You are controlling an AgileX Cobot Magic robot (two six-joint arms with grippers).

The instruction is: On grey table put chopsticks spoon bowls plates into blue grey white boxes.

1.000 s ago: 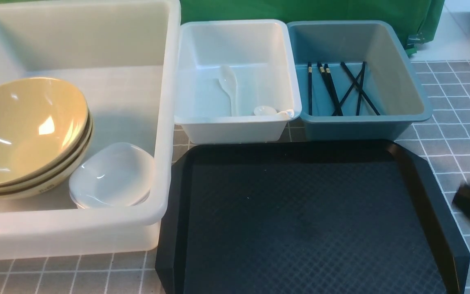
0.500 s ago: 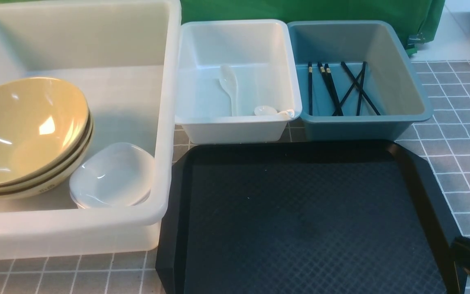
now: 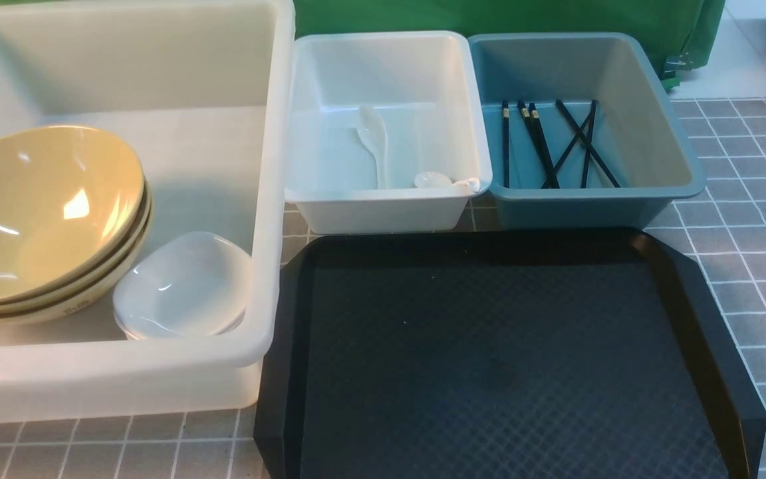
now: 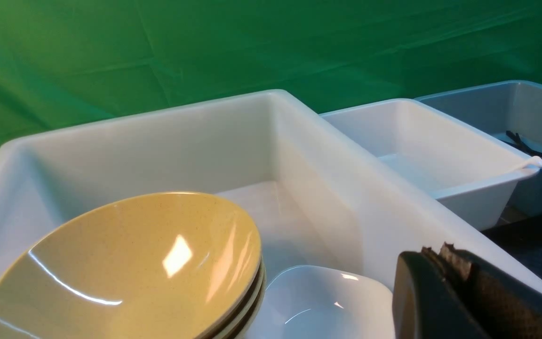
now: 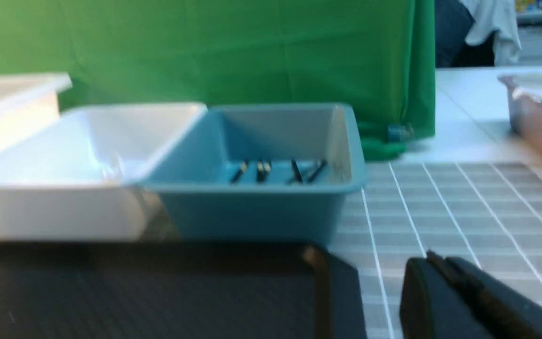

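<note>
The largest, the whitish-grey box (image 3: 124, 369) at left, holds yellow bowls (image 3: 44, 213) and, right of them, white plates (image 3: 183, 286); the white box (image 3: 383, 213), spoons (image 3: 374, 136); the far-right blue-grey box (image 3: 576, 209), chopsticks (image 3: 542, 146). Both grippers (left (image 4: 440, 252), right (image 5: 433, 259)) are closed, empty.

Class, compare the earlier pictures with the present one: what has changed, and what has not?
The right gripper has drawn back toward the robot, out of the front view, past the near right part of the black tray. Nothing was visibly grasped or released. The bowls, chopsticks and left gripper stayed put.
</note>
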